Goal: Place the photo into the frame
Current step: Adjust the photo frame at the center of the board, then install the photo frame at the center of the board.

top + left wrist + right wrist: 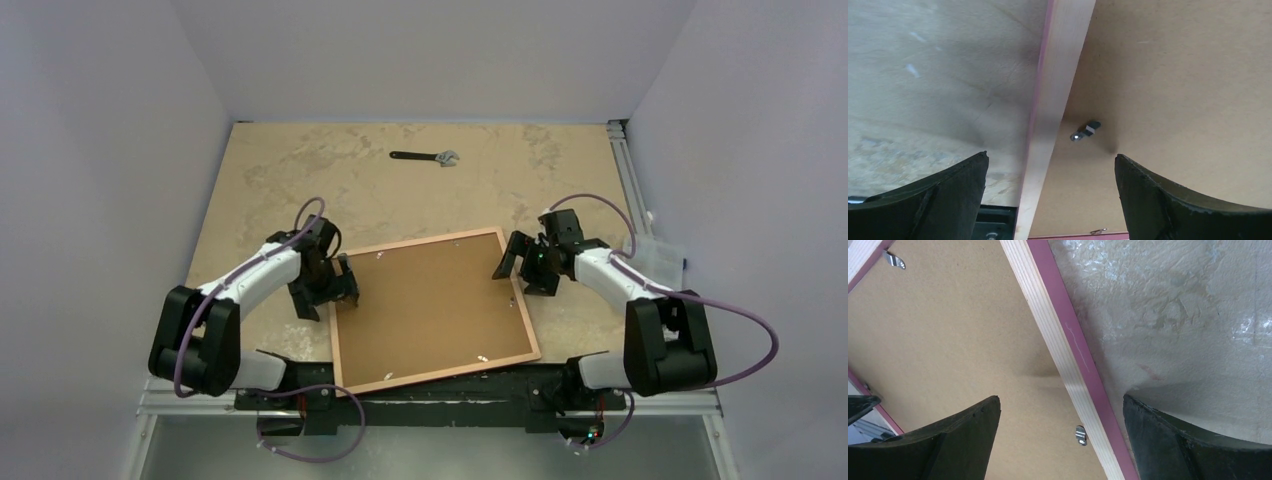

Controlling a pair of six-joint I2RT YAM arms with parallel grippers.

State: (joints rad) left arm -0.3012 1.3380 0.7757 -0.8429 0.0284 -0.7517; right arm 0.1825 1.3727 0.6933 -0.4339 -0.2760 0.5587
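**Frame lies back up between two spread grippers**

The table carries the frame at its near middle. The frame lies flat, back up and slightly askew (a pink edge shows along the wood rim). A brown board fills it. The left gripper is over the left rim and the right gripper over the right rim. Both have their fingers wide apart and hold nothing. A wrench lies well apart, at the far side. A small metal clip sits on the board beside the left rim.

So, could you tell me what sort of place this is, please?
Probably a robotics lab test cell: the left arm and right arm bolted at the table edge, plain pale walls enclosing it, and a frame and wrench laid out.
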